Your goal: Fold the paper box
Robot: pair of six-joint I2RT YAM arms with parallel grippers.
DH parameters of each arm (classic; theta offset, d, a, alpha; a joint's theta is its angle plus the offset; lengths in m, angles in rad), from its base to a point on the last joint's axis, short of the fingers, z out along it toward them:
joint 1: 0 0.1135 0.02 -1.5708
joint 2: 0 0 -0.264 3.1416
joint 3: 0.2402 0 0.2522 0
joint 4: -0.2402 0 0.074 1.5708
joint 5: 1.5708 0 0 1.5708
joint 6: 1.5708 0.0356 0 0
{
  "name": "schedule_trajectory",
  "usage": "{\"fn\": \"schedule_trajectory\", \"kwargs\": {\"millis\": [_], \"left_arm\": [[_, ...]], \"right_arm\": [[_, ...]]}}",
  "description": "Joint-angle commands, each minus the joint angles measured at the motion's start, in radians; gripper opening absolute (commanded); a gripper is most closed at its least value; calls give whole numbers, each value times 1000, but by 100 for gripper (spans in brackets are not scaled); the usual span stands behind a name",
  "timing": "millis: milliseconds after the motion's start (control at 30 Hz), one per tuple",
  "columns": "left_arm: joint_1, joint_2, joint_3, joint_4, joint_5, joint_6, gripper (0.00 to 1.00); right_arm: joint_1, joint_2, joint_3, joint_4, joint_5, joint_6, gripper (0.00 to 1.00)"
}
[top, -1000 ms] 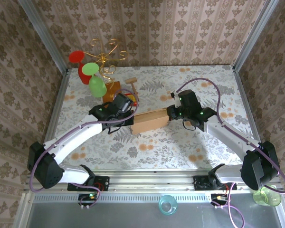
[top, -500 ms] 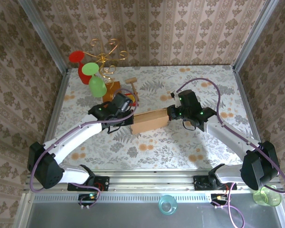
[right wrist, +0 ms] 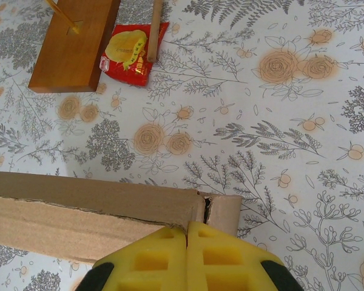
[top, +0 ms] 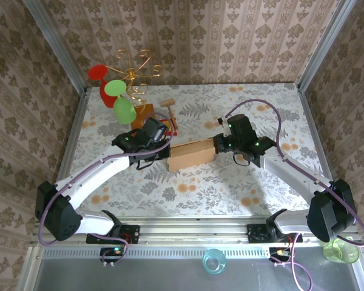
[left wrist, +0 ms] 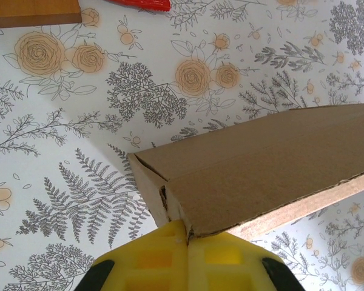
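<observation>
The paper box is plain brown cardboard, held in the air over mid-table between both arms with its long side running left to right. My left gripper is at its left end. In the left wrist view the yellow fingers are pressed together, pinching the box at its corner edge. My right gripper is at the right end. In the right wrist view its yellow fingers are shut on the top edge of the box, beside a folded end flap.
An orange-brown wooden board with a gold wire stand holding red and green glasses stands behind the box. A red snack packet and a wooden stick lie beside the board. Walls enclose the floral table.
</observation>
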Motion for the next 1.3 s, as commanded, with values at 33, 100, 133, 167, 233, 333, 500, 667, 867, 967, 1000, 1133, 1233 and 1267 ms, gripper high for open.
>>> {"fn": "schedule_trajectory", "kwargs": {"millis": [33, 100, 133, 167, 233, 333, 500, 667, 867, 967, 1000, 1133, 1233, 1267], "left_arm": [[-9, -23, -32, 60, -1, -52, 0], [-9, -20, -35, 73, 10, -51, 0], [-8, -17, -33, 69, 10, -52, 0], [-9, -16, -32, 67, 11, -51, 0], [-11, -17, -35, 66, 9, -47, 0], [-11, -22, -45, 57, 1, -41, 0], [-12, -33, -73, 61, 1, -23, 0], [-17, -48, -98, 60, -5, -9, 0], [-30, -51, -121, 77, -30, 7, 0], [-40, -56, -127, 85, -50, 20, 0], [-42, -59, -127, 86, -56, 26, 0], [-52, -70, -127, 80, -84, 50, 0], [-61, -79, -131, 85, -91, 73, 0], [-64, -81, -136, 88, -93, 77, 0]], "right_arm": [[7, 21, 6, -64, 14, 18, 0], [7, 21, 5, -63, 14, 20, 0], [7, 20, 5, -62, 14, 20, 0], [7, 21, 6, -64, 14, 21, 0], [8, 21, 6, -64, 14, 20, 0], [7, 20, 6, -64, 13, 19, 0], [8, 22, 7, -63, 15, 19, 0], [8, 25, -1, -53, 15, 16, 0], [7, 16, -18, -28, 16, 3, 0], [8, 4, -30, -14, 22, -12, 0], [7, 0, -35, -12, 24, -17, 0], [7, -7, -42, -4, 22, -37, 0], [7, -13, -52, 12, 12, -45, 0], [7, -12, -56, 15, 12, -48, 0]]}}
